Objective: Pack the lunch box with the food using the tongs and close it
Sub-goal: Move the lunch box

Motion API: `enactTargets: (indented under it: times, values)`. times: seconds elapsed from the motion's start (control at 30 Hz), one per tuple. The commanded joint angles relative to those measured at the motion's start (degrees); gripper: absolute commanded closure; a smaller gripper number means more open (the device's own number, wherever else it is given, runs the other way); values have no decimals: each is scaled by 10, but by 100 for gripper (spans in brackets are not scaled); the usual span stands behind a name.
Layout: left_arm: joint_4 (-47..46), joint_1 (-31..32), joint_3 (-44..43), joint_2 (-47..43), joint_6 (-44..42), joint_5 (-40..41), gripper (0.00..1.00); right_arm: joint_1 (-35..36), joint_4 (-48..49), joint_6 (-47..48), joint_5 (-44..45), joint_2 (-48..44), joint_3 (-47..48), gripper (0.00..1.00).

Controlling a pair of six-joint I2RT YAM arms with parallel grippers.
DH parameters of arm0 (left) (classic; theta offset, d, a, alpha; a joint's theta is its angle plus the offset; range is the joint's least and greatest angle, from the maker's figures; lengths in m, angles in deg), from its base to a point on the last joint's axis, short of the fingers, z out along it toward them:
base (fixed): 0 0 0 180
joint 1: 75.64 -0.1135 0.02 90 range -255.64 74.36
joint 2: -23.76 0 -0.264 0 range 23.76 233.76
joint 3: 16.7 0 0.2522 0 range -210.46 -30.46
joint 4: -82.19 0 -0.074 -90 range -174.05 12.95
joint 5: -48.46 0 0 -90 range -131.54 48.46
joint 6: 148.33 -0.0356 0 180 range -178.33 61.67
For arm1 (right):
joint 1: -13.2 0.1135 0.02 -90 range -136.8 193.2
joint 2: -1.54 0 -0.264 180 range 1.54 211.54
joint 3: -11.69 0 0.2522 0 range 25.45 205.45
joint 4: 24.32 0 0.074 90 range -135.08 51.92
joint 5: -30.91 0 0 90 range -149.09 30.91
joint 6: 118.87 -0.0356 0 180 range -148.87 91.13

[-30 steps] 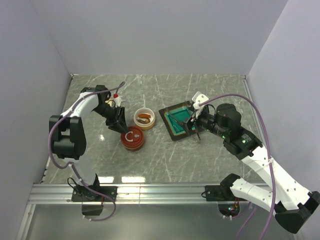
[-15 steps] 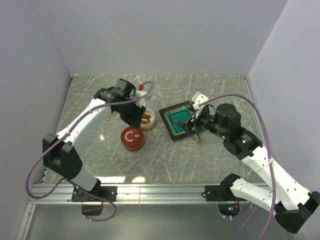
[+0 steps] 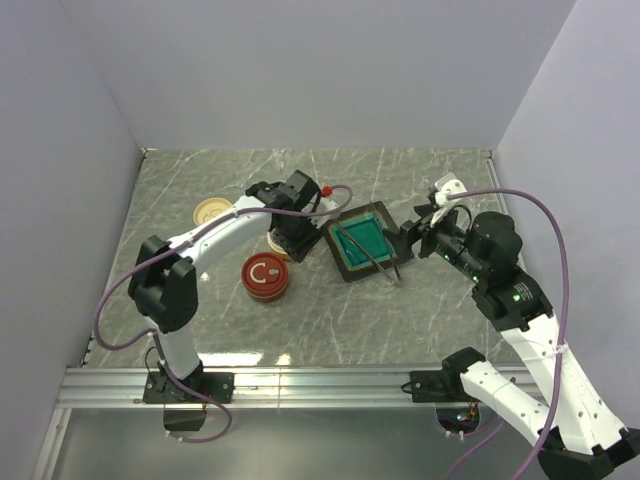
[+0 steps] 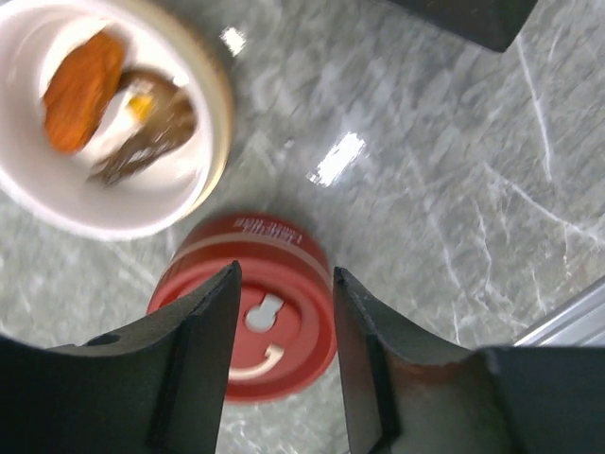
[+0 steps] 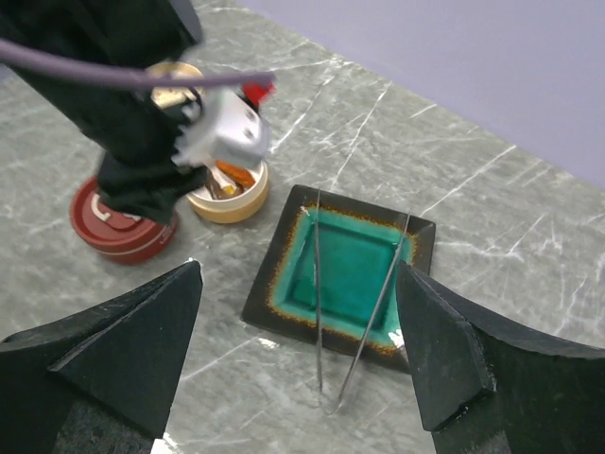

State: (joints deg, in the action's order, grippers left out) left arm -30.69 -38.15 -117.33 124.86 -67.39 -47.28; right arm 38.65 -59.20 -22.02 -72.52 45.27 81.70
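Tongs (image 5: 318, 303) lie across tray (image 5: 263, 298); lunch box (image 4: 38, 180) holds food (image 4: 85, 76); end effectors (image 4: 284, 312) (image 5: 298, 274) parted, empty.

Bright, even overhead light puts white glare on the marble table (image 3: 330, 320). In the left wrist view the food (image 4: 85, 78) is motion-blurred.

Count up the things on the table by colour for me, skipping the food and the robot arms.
Red: 1, round closed container
Cream: 2, round bowl holding food, flat round disc
Teal: 1, square tray with dark rim
Dark grey: 1, slim metal tongs
Total: 5
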Motion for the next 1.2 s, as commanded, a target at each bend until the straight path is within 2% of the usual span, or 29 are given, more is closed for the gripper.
enactTargets:
  times: [0.0, 0.33, 0.53, 0.87, 1.17]
  values:
    - [-7, 15, -40, 38, -25, -1, 52, -19, -15, -40, -20, -14, 27, 10]
    - [0, 29, -40, 88, -56, 49, 56, -46, -35, -34, -19, -19, 21, 10]
    - [-5, 35, 4, 87, -82, 94, 56, -51, -34, -29, -26, -15, 24, 10]
    - [-40, 33, 114, 43, -111, 143, 58, -53, -33, -23, -40, -8, 33, 9]
    - [-36, 2, 194, -39, -132, 135, 58, -53, -27, -20, -49, -8, 25, 9]
